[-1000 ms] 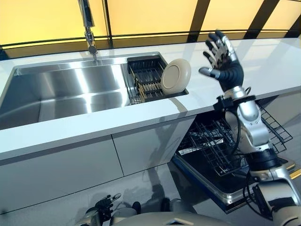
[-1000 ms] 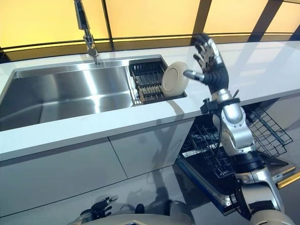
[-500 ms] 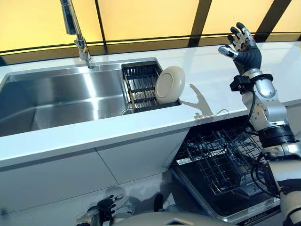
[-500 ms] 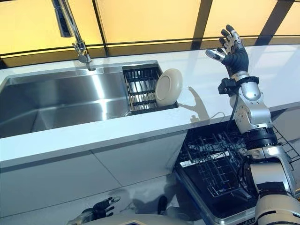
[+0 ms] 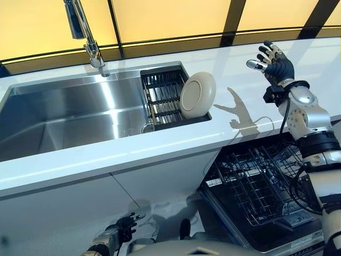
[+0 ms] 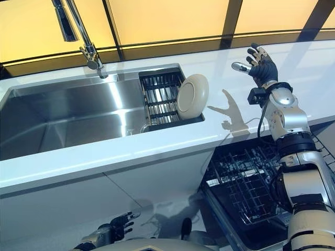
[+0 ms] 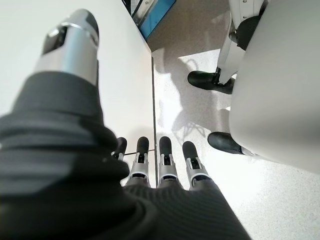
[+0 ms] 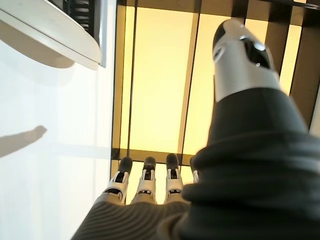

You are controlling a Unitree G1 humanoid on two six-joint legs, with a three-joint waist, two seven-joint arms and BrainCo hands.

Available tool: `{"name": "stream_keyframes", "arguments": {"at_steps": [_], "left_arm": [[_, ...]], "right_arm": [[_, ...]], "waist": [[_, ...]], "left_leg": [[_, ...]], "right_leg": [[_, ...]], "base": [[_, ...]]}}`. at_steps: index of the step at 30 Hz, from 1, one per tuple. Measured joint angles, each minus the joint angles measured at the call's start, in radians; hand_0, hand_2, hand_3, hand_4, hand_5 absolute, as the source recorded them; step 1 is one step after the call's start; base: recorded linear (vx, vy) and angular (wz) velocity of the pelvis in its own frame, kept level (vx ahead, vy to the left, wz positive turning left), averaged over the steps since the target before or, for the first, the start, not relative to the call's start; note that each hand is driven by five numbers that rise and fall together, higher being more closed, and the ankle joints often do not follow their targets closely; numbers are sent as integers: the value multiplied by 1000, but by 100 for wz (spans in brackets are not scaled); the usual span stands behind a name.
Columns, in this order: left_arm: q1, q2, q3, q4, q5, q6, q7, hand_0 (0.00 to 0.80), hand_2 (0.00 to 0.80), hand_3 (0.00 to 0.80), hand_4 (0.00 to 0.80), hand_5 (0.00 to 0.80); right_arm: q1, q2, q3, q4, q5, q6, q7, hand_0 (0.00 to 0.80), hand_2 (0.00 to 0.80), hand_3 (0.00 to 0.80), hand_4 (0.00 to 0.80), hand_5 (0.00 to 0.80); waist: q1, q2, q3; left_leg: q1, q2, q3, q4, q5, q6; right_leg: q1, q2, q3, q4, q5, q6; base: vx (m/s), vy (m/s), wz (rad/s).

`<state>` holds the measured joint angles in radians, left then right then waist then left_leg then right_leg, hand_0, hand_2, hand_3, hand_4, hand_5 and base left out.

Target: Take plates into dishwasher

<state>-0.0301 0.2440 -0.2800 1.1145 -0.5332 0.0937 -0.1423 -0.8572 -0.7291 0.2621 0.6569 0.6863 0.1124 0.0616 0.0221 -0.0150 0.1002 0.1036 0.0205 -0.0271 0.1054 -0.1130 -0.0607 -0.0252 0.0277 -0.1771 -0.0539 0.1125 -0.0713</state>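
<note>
A cream plate [image 5: 197, 95] stands on edge in the black dish rack [image 5: 164, 94] at the right end of the steel sink [image 5: 64, 117]. Its rim also shows in the right wrist view [image 8: 47, 37]. My right hand [image 5: 274, 63] is raised above the white counter [image 5: 245, 85], to the right of the plate and apart from it, fingers straight and empty. The open dishwasher's wire rack [image 5: 261, 184] is pulled out below the counter at the right. My left hand [image 5: 121, 234] hangs low near the floor, fingers straight and empty.
A tall steel tap [image 5: 85, 37] stands behind the sink. White cabinet fronts [image 5: 69, 213] run under the counter. A yellow wall with dark frame bars [image 5: 160, 21] backs the counter. The dishwasher door [image 5: 298, 242] lies open low at the right.
My right hand has dropped lower over the counter, right of the plate. The view has shifted a little. The plate has not moved.
</note>
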Motion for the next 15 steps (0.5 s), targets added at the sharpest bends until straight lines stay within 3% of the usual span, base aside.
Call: {"name": "stream_keyframes", "arguments": {"at_steps": [2, 4, 5, 6, 7, 8, 9, 10, 11, 15], "left_arm": [[-14, 14, 0, -5, -4, 2, 8, 0, 0, 0, 0, 0], [-15, 14, 7, -17, -10, 9, 7, 0, 0, 0, 0, 0], [-14, 15, 8, -26, -8, 9, 9, 0, 0, 0, 0, 0], [-15, -2, 6, -32, -7, 9, 10, 0, 0, 0, 0, 0], [-12, -22, -2, -56, -3, 10, 8, 0, 0, 0, 0, 0], [-18, 14, -5, -87, -1, 7, 8, 0, 0, 0, 0, 0], [-21, 19, -1, -89, 0, 7, 10, 0, 0, 0, 0, 0], [-20, 29, -13, -79, 1, 24, 7, 0, 0, 0, 0, 0], [-20, 28, -13, -78, 0, 29, 7, 0, 0, 0, 0, 0], [-21, 31, -13, -83, -1, 36, 7, 0, 0, 0, 0, 0]], "right_arm": [[-2, 1, 26, 5, -20, 13, 9, 0, 0, 0, 0, 0], [-3, 6, 28, 6, -31, 24, 18, 0, 0, 0, 0, 0], [-3, 13, 36, 8, -39, 30, 21, 0, 0, 0, 0, 0], [-17, 7, 63, 22, -50, 36, 30, 0, 0, 0, 0, 0], [-45, -14, 69, 47, -60, 53, 38, 0, 0, 0, 0, 0], [-46, -3, 75, 81, -69, 55, 42, 0, 0, 0, 0, 0], [-45, 7, 81, 102, -76, 60, 53, 0, 0, 0, 0, 0], [-46, 18, 97, 115, -80, 84, 73, 0, 0, 0, 0, 0], [-54, 17, 95, 113, -85, 85, 83, 0, 0, 0, 0, 0], [-54, 4, 97, 105, -85, 91, 106, 0, 0, 0, 0, 0]], "waist": [[24, -37, 32], [47, -46, 45], [51, -59, 53], [55, -19, 54], [63, 82, 55], [81, 2, 66], [71, -7, 77], [71, -27, 71], [74, -23, 69], [68, -5, 55]], "left_leg": [[-101, -10, 55, 215, -7, -12], [-166, -7, 86, 326, 15, 10], [-165, -22, 82, 280, 21, 18], [-143, 18, 79, 144, 47, 37], [-136, 132, 65, 48, 71, -16], [-125, 91, 93, 63, 67, -66], [-123, 89, 93, 70, 72, -59], [-121, 80, 113, 19, 101, -27], [-114, 73, 110, -21, 114, -12], [-74, 57, 94, -158, 133, 3]], "right_leg": [[7, -20, 4, -7, -8, -12], [28, -30, 3, -36, -9, -12], [27, -39, 7, -38, -15, -6], [9, 0, -3, 27, -40, 4], [-43, 72, -22, 298, -131, -44], [-58, 4, 24, 423, -336, -45], [-45, 6, 13, 419, -334, -55], [-23, 3, 16, 356, -298, -40], [-6, 3, 17, 306, -275, -31], [83, 12, 11, 143, -193, -53]], "base": [[67, -16, -18], [119, 99, -31], [134, 139, -22], [149, 156, -15], [137, 157, -26], [98, 118, -3], [107, 168, 14], [102, 176, 27], [111, 188, 20], [83, 107, 9]]}}
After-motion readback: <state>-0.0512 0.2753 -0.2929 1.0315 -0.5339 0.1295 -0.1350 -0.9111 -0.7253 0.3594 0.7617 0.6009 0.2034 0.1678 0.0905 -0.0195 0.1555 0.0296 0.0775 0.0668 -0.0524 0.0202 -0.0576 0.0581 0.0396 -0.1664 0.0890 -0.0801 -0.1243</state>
